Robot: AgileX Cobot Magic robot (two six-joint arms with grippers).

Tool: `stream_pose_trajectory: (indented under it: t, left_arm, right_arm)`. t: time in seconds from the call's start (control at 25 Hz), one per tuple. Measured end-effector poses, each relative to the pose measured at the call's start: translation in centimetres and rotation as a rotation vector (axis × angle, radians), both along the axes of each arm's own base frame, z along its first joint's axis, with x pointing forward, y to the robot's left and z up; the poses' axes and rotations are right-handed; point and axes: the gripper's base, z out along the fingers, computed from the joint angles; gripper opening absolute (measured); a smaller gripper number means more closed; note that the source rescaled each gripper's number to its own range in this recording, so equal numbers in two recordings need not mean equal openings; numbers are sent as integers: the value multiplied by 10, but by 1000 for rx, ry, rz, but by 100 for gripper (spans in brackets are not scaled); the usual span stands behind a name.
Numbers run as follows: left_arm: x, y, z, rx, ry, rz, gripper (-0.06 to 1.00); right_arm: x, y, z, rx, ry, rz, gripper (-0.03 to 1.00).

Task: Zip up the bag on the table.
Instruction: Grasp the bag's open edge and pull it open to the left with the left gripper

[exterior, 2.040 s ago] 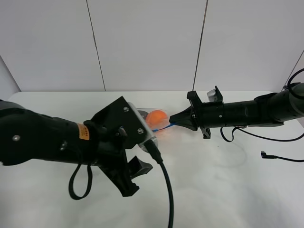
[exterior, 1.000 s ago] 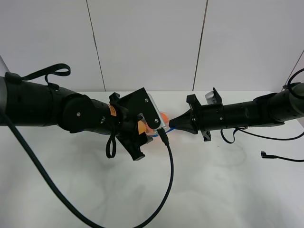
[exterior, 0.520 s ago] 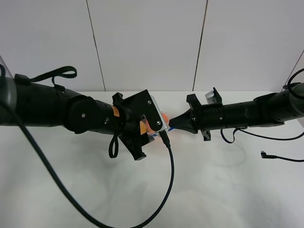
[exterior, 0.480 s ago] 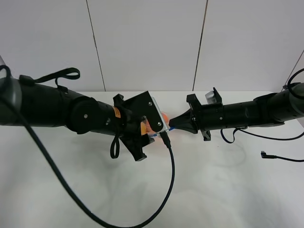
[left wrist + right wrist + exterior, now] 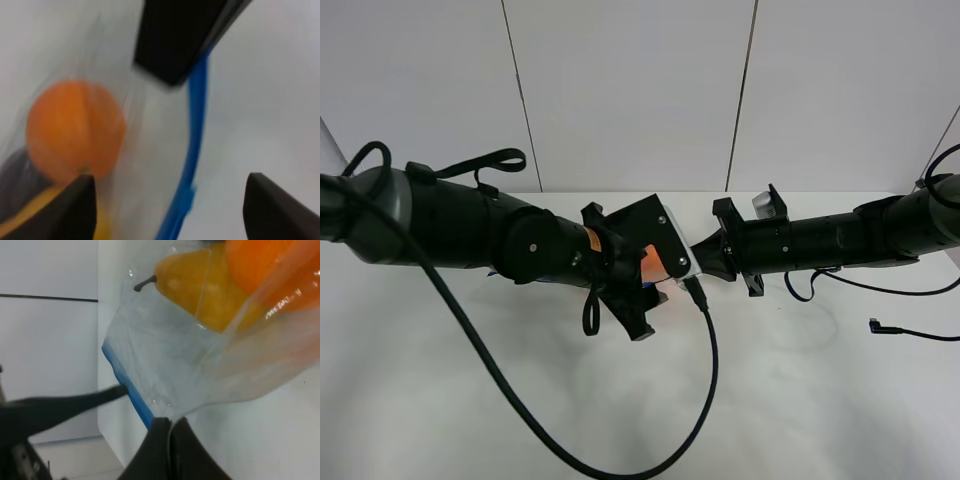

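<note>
Right end effector (image 5: pixel 168 437) pinched shut on the bag (image 5: pixel 170 355) at one end of its blue zip strip (image 5: pixel 131 396). Left end effector (image 5: pixel 170 210) stands wide, one finger either side of the strip, contact not discernible through blur. Bag lies on the table (image 5: pixel 800 380) at centre frame in the high view, mostly hidden under the left arm. Judged: film thin, limp, slippery; fruit (image 5: pixel 210 290) adds weight, may roll. Best hold: the stiffer strip, close beside the right pinch

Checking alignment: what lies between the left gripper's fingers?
The bag's blue zip strip runs between the fingers of the open left gripper, in the left wrist view.
</note>
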Motion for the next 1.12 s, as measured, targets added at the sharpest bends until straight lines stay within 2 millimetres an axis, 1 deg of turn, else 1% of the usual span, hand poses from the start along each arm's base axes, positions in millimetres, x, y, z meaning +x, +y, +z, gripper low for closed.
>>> stream_pose_trajectory:
  t: [0.12, 0.36, 0.72, 0.8, 0.84, 0.92, 1.04, 1.12]
  left_arm:
    - [0, -6, -4, 7, 8, -13, 74]
    - [3, -3, -6, 11, 15, 1, 74]
    - [4, -2, -6, 18, 9, -5, 74]
    - [4, -2, -6, 23, 5, -10, 72]
    - [4, -2, -6, 24, 4, -12, 67]
    - [4, -2, -6, 27, 2, -16, 51]
    - [4, -2, -6, 27, 1, -16, 23]
    - [4, -2, -6, 29, 0, -18, 11]
  right_arm:
    - [0, 0, 0, 0, 0, 0, 0]
    - [0, 0, 0, 0, 0, 0, 0]
    - [0, 0, 0, 0, 0, 0, 0]
    - [0, 0, 0, 0, 0, 0, 0]
    - [0, 0, 0, 0, 0, 0, 0]
    - [0, 0, 0, 0, 0, 0, 0]
    - [0, 0, 0, 0, 0, 0, 0]
    - [0, 0, 0, 0, 0, 0, 0]
